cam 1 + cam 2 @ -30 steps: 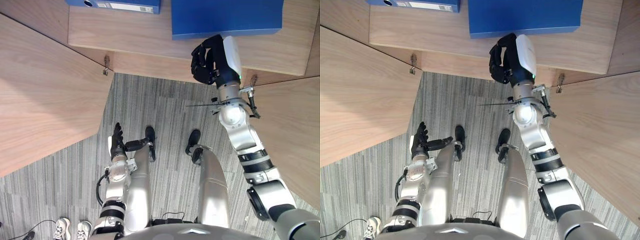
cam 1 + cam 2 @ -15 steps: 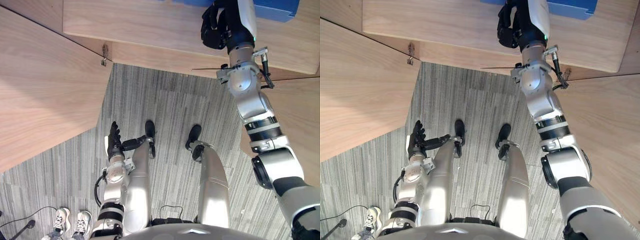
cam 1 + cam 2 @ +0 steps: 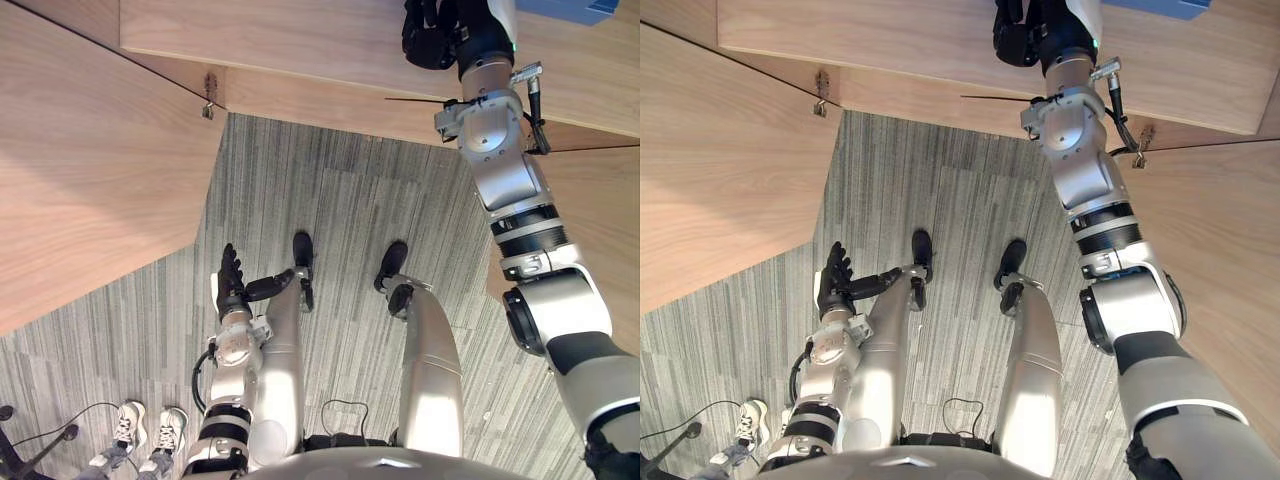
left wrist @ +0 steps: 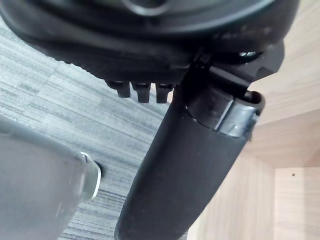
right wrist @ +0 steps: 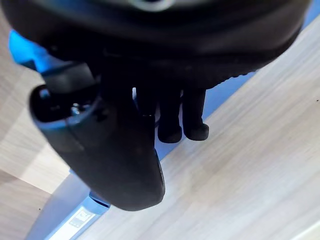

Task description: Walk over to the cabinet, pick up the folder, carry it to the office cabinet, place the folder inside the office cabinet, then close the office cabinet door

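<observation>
The blue folder (image 3: 570,8) lies on the cabinet shelf (image 3: 300,45), just past the right hand (image 3: 435,35), whose fingers are curled around nothing. Placing looks done. The open door (image 3: 90,170) is not yet closed, and the left hand (image 3: 231,282) hangs low with straight fingers.

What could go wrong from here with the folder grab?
Right hand is at the edge of the blue folder, hold unclear: it may slip or get pushed. Open cabinet door flanks that arm: possible bump. A person's shoes stand on the side of the idle left hand.
</observation>
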Tool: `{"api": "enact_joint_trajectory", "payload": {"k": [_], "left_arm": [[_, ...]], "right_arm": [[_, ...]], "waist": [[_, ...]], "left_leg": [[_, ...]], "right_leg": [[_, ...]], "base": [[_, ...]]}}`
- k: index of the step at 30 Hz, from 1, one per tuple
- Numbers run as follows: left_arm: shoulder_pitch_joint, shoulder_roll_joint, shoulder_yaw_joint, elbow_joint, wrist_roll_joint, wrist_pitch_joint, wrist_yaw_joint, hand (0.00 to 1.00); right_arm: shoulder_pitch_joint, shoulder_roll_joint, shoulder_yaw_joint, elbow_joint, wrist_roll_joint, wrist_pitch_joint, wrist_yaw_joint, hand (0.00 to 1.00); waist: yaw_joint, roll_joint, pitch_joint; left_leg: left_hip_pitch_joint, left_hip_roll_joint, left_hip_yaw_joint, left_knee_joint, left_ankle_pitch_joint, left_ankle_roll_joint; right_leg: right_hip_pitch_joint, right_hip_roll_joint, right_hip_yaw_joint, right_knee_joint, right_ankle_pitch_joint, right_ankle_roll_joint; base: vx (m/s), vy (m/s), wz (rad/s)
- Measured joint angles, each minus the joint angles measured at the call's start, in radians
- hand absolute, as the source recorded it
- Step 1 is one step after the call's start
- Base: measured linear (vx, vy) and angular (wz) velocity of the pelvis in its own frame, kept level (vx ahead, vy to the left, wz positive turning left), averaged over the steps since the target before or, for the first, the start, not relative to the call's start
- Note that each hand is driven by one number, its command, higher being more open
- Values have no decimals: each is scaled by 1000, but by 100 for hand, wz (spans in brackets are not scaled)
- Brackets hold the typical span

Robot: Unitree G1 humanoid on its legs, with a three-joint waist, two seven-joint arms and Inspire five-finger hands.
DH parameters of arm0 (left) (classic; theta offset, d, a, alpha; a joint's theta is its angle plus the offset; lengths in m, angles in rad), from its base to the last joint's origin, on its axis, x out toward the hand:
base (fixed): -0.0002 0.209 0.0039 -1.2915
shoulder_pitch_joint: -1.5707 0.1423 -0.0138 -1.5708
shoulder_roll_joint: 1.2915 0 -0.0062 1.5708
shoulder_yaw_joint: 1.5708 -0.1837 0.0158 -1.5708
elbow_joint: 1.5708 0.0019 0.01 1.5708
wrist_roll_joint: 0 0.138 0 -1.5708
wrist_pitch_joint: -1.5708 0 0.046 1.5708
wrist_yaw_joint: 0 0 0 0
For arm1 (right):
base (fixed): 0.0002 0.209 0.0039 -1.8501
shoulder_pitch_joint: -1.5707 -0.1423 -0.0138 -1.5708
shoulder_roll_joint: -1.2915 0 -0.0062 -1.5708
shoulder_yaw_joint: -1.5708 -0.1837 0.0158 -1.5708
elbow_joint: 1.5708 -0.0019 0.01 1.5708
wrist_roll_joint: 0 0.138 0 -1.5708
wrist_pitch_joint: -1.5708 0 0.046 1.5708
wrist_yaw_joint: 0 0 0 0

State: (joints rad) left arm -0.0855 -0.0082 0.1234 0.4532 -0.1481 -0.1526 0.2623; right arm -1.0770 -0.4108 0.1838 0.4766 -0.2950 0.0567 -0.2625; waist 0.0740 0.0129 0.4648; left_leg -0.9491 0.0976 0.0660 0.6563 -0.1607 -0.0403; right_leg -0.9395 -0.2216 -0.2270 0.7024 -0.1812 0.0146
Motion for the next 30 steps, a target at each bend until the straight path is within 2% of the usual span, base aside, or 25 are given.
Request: {"api": "enact_joint_trajectory", "payload": {"k": [5, 10, 13, 16, 21, 24, 27, 30], "left_arm": [[0, 0, 1, -4, 0, 0, 0, 100], [0, 0, 2, -19, 2, 3, -2, 100], [1, 1, 4, -18, 3, 4, -8, 100], [2, 2, 9, -2, 5, 15, -15, 100], [6, 3, 10, 35, 40, 33, -45, 100], [19, 5, 7, 55, 43, 35, -57, 100], [71, 20, -2, 127, 56, 39, -76, 100], [114, 46, -21, 193, 74, 51, -82, 100]], "right_arm": [[1, -2, 0, -18, 22, 7, -6, 0], [117, -21, -20, -229, 21, 6, -63, 0], [252, -7, -44, -384, 20, -13, -82, 0], [418, 48, -37, -476, 20, -42, -82, 0], [672, 131, 40, -493, 24, -64, -6, 0], [818, 199, 73, -494, 46, -97, 57, 0], [1005, 268, 80, -459, 61, -135, 120, 0], [1079, 296, 67, -356, 60, -151, 149, 0]], "waist": [[-5, 0, 0], [-10, 0, 0], [-10, 0, 0], [-20, -1, 0], [-26, -5, -4], [-28, -8, -10], [-35, -23, -93], [-54, -35, -150]], "left_leg": [[0, 2, 0, 15, 1, 0], [39, 10, 9, 31, -3, 6], [88, 17, 16, 30, -16, 12], [146, 24, 32, 30, -30, 16], [273, 34, 54, 3, -44, 16], [369, 34, 61, -48, -40, 10], [475, 28, 64, -157, -15, -1], [567, 23, 69, -280, 29, -9]], "right_leg": [[2, 0, 0, 5, 2, -2], [48, 3, 0, 6, 3, -1], [98, 9, 3, -6, 2, 0], [155, 14, 9, -17, 2, 3], [277, 26, 15, -59, 2, 10], [365, 37, 17, -103, 5, 15], [461, 53, 13, -201, 23, 24], [557, 78, 6, -335, 73, 28]], "base": [[0, 0, 0], [-4, 1, -1], [-42, 10, -9], [-34, 15, -14], [40, 6, -13], [76, -21, -7], [150, -29, -3], [170, -9, -4]]}}
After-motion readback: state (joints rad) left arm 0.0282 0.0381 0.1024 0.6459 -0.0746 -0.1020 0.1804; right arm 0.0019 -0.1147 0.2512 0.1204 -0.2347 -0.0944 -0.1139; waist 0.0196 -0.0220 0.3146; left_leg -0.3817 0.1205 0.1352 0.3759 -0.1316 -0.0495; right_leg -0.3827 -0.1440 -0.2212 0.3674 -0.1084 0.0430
